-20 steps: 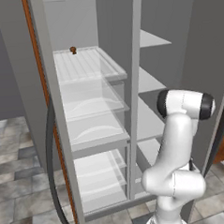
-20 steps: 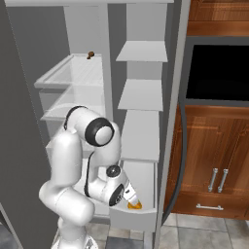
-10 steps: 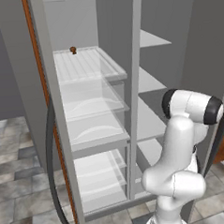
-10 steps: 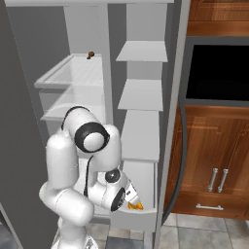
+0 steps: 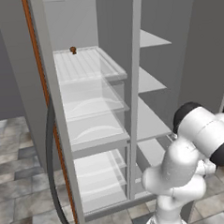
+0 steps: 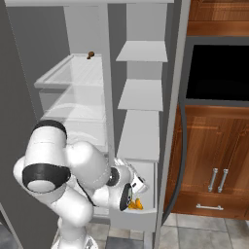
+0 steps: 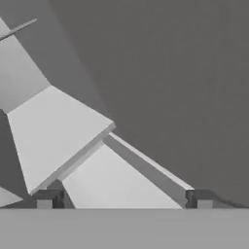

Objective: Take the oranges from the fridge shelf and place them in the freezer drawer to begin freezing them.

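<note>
The oranges (image 6: 136, 204) show as small bright-orange pieces lying in the open white freezer drawer (image 6: 141, 218) at the foot of the right column, partly hidden behind my hand. My gripper (image 6: 134, 188) hangs just above them at the drawer's mouth. In the hand view my gripper (image 7: 122, 202) is open, its fingertips (image 7: 46, 199) far apart with nothing between them. The white ribbed fridge shelf (image 5: 85, 64) (image 6: 73, 74) at the top of the left column holds no orange.
A tiny dark brown knobby object (image 5: 73, 50) (image 6: 90, 54) sits at the back of the ribbed shelf. Plain grey shelves (image 6: 140, 93) stack above the drawer. The divider post (image 5: 131, 94) and wooden cabinets (image 6: 214, 160) flank the opening.
My arm's upper joints have swung down and outward, toward the left in the right base view. The hand has stayed at the drawer and the oranges have not moved.
</note>
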